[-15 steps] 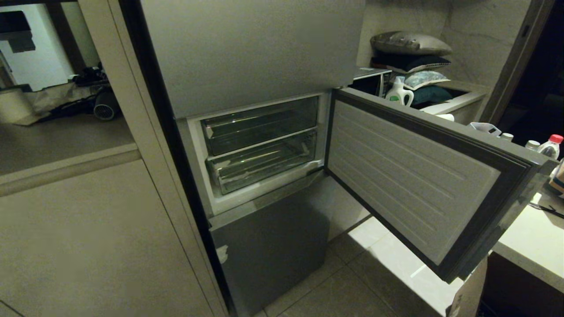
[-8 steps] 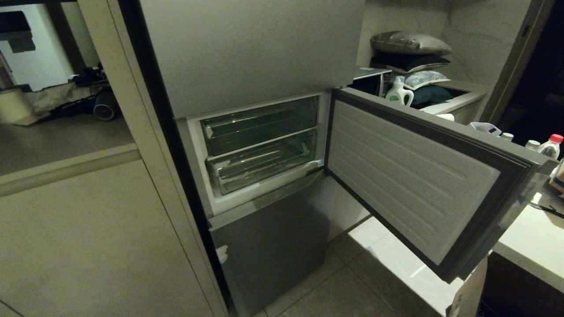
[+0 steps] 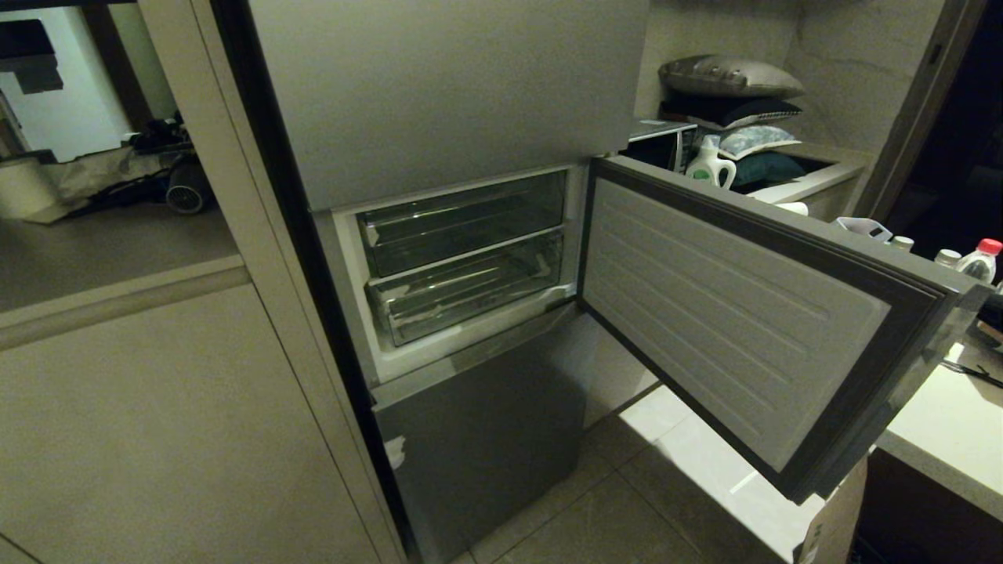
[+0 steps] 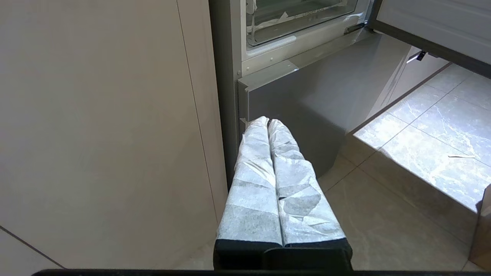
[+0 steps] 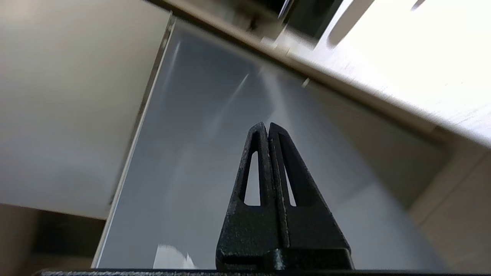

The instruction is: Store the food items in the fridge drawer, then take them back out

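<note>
The fridge's middle door (image 3: 744, 313) hangs swung wide toward 3 o'clock in the head view, baring two clear bins stacked one above the other. The lower one, the fridge drawer (image 3: 466, 298), sits pushed in near the centre of that view, with whitish tape scraps along its front edge, and nothing tan or lumpy can be made out through its clear wall. No food items show in any view, so where they lie cannot be told; the pale table (image 3: 940, 427) at 3 o'clock carries bottles (image 3: 979, 262) and little else that can be read. The left gripper (image 4: 267, 122) hangs low beside the cabinet panel, at about 7 o'clock from the drawer, its paper-wrapped fingers (image 4: 255, 153) pressed together on nothing. The right gripper (image 5: 267, 125) points at a grey steel surface under a bright table edge, its black fingers (image 5: 251, 168) closed tight and empty. By this showing the task is at its very start: door open, but the drawer not yet pulled out, nothing stored, nothing to take back.
</note>
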`<state>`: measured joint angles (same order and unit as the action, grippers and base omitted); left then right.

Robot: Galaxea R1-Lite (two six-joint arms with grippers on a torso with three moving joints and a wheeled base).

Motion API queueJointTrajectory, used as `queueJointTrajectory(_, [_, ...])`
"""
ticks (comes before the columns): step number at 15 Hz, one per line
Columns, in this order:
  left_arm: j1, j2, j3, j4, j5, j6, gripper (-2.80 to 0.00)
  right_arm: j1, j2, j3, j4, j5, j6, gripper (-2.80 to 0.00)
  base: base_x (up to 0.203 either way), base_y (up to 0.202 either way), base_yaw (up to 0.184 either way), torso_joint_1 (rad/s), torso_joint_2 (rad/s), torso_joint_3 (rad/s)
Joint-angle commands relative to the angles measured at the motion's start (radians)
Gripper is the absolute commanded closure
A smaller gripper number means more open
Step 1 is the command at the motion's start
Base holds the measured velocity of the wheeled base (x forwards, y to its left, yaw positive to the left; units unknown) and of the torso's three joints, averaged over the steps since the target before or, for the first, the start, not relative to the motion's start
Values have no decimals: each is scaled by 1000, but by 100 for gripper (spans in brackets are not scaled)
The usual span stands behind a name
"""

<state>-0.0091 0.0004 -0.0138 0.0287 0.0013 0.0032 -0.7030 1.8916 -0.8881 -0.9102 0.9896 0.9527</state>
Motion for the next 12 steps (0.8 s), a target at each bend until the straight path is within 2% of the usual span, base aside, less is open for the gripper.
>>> queueJointTrajectory(1, [0,0,0,0,0,0,0,41,17,-2,-4,6,17,0,0,0,0,0,0,0])
queueJointTrajectory(3, [0,0,0,0,0,0,0,72,16,3,0,6,22,0,0,0,0,0,0,0])
queueJointTrajectory(6, [0,0,0,0,0,0,0,113,11,13,1,6,81,0,0,0,0,0,0,0])
queueJointTrajectory(12, [0,0,0,0,0,0,0,247,-40,57,-1,-5,68,0,0,0,0,0,0,0])
